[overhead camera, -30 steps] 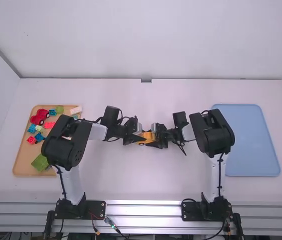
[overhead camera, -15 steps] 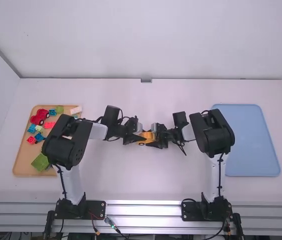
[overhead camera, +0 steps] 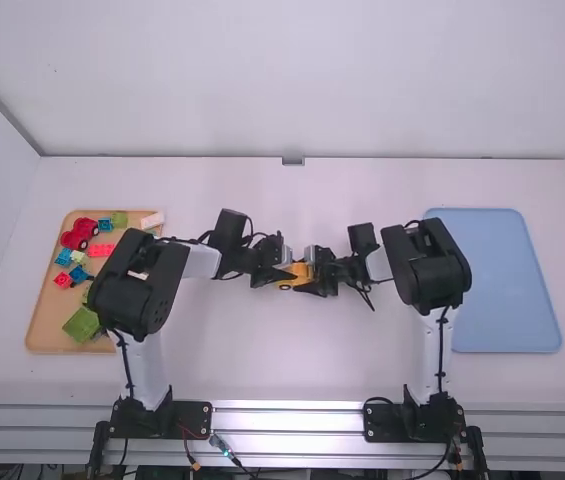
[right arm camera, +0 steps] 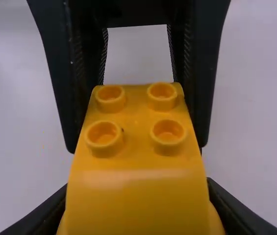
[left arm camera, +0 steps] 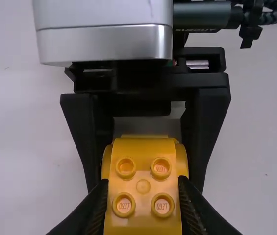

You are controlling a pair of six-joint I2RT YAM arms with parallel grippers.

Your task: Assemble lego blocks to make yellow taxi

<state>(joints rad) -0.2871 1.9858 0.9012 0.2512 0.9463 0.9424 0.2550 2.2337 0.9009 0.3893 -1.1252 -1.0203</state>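
A yellow studded plastic toy car [overhead camera: 300, 270] is sitting midway between the trays; the black left gripper [overhead camera: 287, 276] and black right gripper [overhead camera: 310, 281] are clamping its opposite ends; a tan tray [overhead camera: 46, 346] is holding colourful blocks [overhead camera: 81, 324]; a blue rectangular tray [overhead camera: 502, 280] is lying right.

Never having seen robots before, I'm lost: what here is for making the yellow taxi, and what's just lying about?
For the taxi:
- yellow studded piece
- left gripper and right gripper, both holding it

Apparently just lying about:
- red toy car
- green block
- blue tray
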